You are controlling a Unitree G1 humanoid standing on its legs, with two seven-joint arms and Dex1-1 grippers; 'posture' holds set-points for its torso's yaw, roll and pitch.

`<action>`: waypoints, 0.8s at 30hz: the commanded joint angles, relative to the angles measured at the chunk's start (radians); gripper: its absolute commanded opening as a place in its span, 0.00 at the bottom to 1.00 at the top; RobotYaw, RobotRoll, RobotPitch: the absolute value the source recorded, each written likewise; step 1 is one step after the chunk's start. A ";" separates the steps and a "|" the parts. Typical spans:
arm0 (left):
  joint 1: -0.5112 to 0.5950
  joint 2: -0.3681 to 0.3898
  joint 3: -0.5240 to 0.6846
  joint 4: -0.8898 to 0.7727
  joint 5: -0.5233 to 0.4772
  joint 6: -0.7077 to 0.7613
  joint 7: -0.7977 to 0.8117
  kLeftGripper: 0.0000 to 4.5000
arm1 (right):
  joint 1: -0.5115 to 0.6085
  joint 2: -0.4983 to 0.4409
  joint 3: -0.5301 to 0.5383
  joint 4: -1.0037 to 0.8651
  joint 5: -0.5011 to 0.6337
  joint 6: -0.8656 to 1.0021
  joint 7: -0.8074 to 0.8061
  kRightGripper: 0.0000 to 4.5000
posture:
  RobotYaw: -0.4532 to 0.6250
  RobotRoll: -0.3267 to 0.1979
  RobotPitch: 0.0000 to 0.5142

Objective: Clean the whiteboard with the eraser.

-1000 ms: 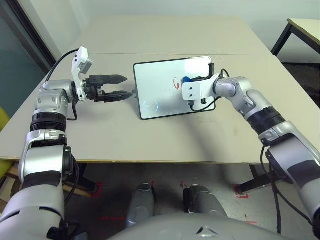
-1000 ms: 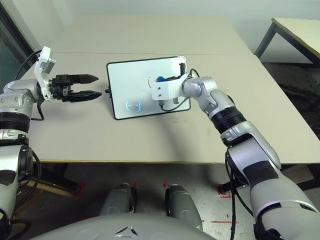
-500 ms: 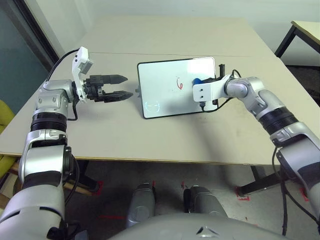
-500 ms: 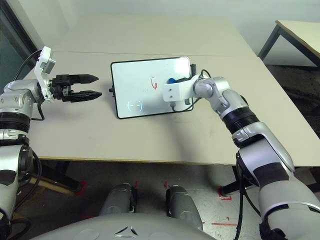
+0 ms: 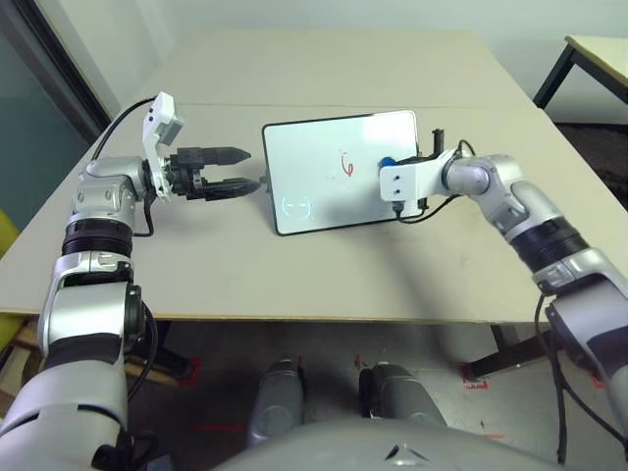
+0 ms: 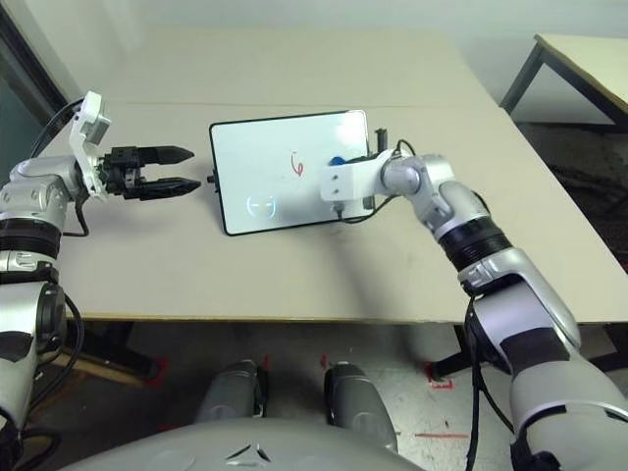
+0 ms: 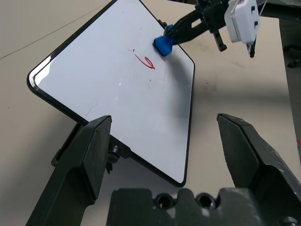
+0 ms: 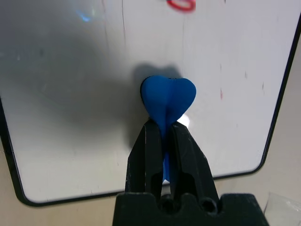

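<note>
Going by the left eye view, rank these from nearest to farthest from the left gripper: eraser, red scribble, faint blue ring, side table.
From the left gripper:
1. Faint blue ring, on the whiteboard's left part.
2. Red scribble, right of the ring.
3. Eraser, toward the board's right edge.
4. Side table, far right.

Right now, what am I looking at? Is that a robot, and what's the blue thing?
Yes, a robot! Two pictures come from its head, looking down at its silver arms. The other two come from its wrists.

On the table is a whiteboard with a red scribble. The robot's right gripper pinches the blue eraser, for wiping the board. Its left gripper is open beside the board, holding nothing.
</note>
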 commanded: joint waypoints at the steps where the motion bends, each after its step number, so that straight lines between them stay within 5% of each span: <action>1: -0.019 -0.001 -0.006 0.009 0.008 -0.008 0.002 1.00 | -0.001 0.026 0.022 -0.018 -0.007 0.007 0.015 0.00 | 0.56 0.62 0.06; 15: -0.003 -0.001 -0.001 -0.005 0.002 -0.003 0.007 1.00 | -0.052 0.146 0.064 -0.009 -0.031 0.012 0.014 0.00 | 0.57 0.62 0.06; 24: -0.002 0.000 0.000 -0.009 0.000 -0.001 0.008 1.00 | -0.050 0.127 0.056 0.051 -0.034 -0.005 -0.005 0.00 | 0.57 0.62 0.05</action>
